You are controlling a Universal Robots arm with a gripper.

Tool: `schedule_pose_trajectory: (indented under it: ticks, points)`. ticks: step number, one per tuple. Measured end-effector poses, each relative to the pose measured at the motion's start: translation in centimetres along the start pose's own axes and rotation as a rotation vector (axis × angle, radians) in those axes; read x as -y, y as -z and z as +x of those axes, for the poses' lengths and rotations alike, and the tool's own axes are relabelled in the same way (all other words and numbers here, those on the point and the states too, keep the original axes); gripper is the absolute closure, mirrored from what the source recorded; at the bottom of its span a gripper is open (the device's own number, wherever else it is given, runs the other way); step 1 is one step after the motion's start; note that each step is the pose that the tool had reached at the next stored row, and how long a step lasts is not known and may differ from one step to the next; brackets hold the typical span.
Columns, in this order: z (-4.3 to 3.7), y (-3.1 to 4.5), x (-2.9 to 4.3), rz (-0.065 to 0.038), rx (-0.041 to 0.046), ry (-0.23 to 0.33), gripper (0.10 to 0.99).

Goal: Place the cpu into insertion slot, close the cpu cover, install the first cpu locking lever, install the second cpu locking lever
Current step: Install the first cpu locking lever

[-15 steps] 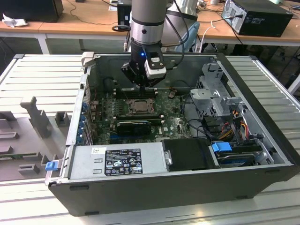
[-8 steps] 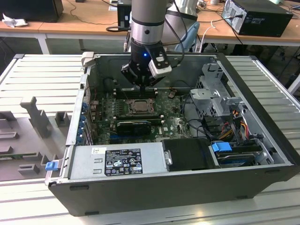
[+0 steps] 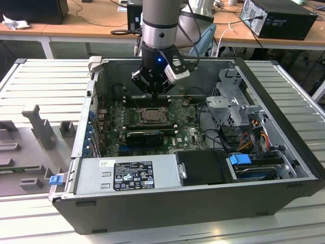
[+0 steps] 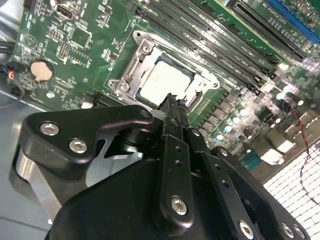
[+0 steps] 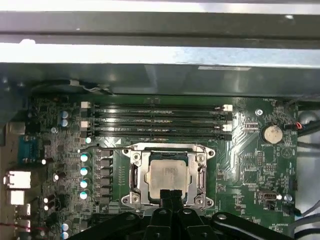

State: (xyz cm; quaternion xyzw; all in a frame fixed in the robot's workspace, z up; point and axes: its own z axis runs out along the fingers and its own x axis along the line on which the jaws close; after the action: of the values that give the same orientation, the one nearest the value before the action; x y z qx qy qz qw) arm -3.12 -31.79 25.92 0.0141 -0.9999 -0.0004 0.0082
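Pale grey metal marks the top of the cpu (image 5: 169, 175), which is seated flat in its socket on the green motherboard (image 5: 250, 165) inside the opened computer case (image 3: 203, 208). The cpu cover (image 5: 136, 172) appears to be laid down around it, the chip being seen through the frame's open centre. The gripper (image 5: 168, 192) is poised at one edge of that frame with its fingers pressed together and nothing pinched between them; whether contact is made cannot be told. The chip is judged light, stiff and easily damaged, best taken by its side edges. The cover is judged thin, springy metal, best pressed at its free edge.
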Motion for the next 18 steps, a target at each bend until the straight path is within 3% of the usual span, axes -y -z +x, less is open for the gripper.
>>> schedule_pose_trajectory:
  ticks: [9, 14, 18]
  points:
    - [3.34, -0.12, -0.10, 0.000, 0.0029, 0.003, 0.980]
    - [6.36, -0.21, -0.23, 0.000, 0.0045, 0.003, 0.980]
    - [7.71, -0.30, -0.76, 0.000, 0.0047, 0.003, 0.980]
